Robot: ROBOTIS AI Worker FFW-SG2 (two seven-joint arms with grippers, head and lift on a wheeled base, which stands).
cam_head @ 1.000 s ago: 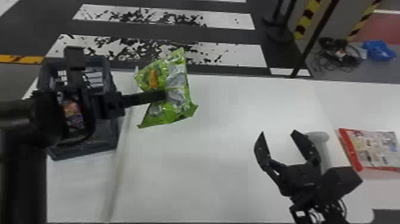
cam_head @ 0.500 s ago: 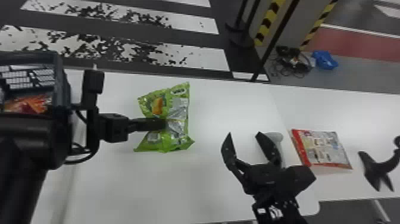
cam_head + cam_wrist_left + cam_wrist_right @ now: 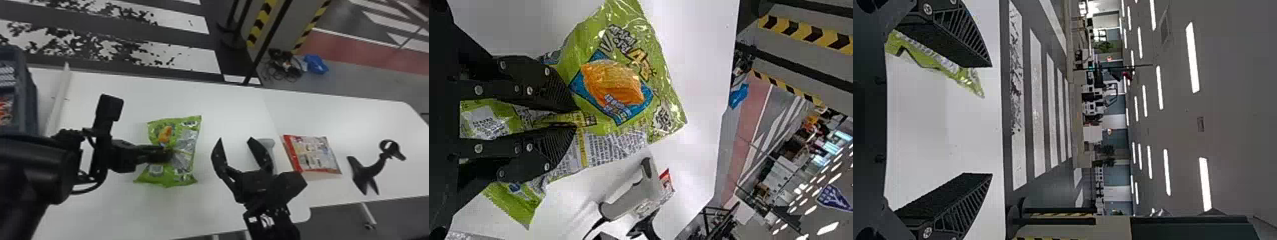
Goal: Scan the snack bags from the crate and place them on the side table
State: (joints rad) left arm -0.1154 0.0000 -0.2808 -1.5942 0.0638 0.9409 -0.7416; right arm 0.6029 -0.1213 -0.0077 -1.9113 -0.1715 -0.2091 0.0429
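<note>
Two black fingers of the left gripper (image 3: 169, 154) pinch a shiny green snack bag (image 3: 189, 138) near its middle, one finger on each side. The bag has an orange snack picture on it, and its crinkly ends stick out past the fingers. It is over the big white table (image 3: 178, 210), but I can't tell if it touches the top.

Near the bag is the right gripper (image 3: 235, 138). Its two fingers are spread wide apart, with nothing between them.

Just beside the right gripper is a gray scanner (image 3: 631, 198) with a black cord at the end of its handle. Past that, a flat red and white snack bag (image 3: 314, 153) lies on the white side table (image 3: 367, 118). Farther right is a black stand (image 3: 367, 170).

Over on the left side is a dark crate (image 3: 30, 102) with a red and orange snack bag (image 3: 4, 110) in it. A long white bar (image 3: 59, 100) lies between the crate and the green bag. A blue thing (image 3: 315, 63) and messy black cables (image 3: 285, 67) sit on the floor behind the tables.
</note>
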